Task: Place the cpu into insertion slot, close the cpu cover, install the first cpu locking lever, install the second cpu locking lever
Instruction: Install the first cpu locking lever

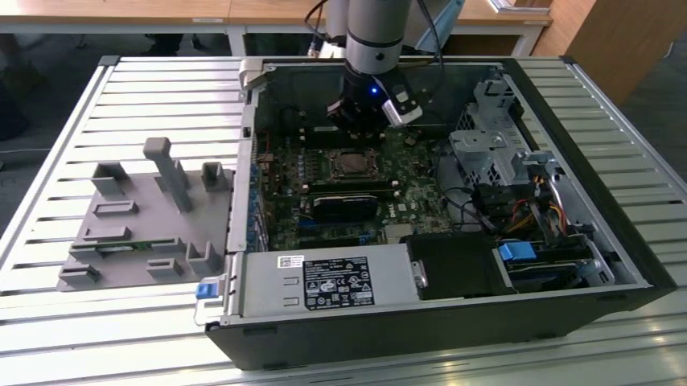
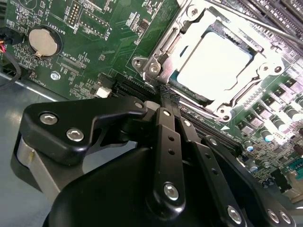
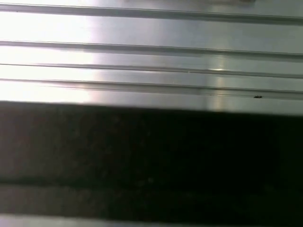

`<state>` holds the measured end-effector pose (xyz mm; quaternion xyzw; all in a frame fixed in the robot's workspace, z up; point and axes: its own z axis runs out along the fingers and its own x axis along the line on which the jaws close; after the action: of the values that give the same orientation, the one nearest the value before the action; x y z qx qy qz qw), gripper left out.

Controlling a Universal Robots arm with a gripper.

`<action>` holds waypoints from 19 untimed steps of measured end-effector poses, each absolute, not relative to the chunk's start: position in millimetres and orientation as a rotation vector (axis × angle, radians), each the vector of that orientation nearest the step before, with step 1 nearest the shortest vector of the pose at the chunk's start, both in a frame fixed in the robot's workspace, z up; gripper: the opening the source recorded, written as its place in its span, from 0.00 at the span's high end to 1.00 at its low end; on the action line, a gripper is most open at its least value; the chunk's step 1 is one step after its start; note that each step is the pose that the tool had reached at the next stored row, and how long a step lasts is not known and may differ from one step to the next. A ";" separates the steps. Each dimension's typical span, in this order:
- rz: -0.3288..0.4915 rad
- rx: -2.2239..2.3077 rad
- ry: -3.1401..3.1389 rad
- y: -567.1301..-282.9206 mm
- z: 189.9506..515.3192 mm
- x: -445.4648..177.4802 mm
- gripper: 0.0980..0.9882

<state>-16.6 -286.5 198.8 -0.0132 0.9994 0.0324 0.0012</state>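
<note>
Open room straight above the socket (image 1: 352, 163); crowded round it by case wall (image 1: 249, 161), drive cage (image 1: 488, 153), cables (image 1: 483, 205), black module (image 1: 349, 205), power supply (image 1: 327, 283).

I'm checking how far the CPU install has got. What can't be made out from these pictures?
- Gripper: this can be made out; in the second wrist view, at the end of its own dark linkage, it is shut.
- Cpu: glare washes out its top; the cpu cover lies over it.
- Locking levers: whether latched is unclear; in the exterior view the insertion slot is too small.
- First wrist view: blurred metal slats above a dark band.
</note>
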 end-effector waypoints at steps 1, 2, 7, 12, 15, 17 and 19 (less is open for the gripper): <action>0.099 -0.042 3.137 -286.5 198.5 -16.5 0.99; 0.097 -0.041 3.137 -286.4 198.0 -16.5 0.99; 0.095 -0.041 3.138 -286.1 196.1 -16.6 0.99; 0.105 -0.041 3.137 -285.7 196.7 -16.5 0.99; 0.107 -0.041 3.137 -285.7 200.2 -16.5 0.99; 0.107 -0.041 3.137 -285.7 205.0 -16.5 0.99; 0.106 -0.041 3.137 -285.8 210.7 -16.6 0.99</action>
<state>-16.6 -285.8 210.7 -0.0132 0.9993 0.0339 0.0013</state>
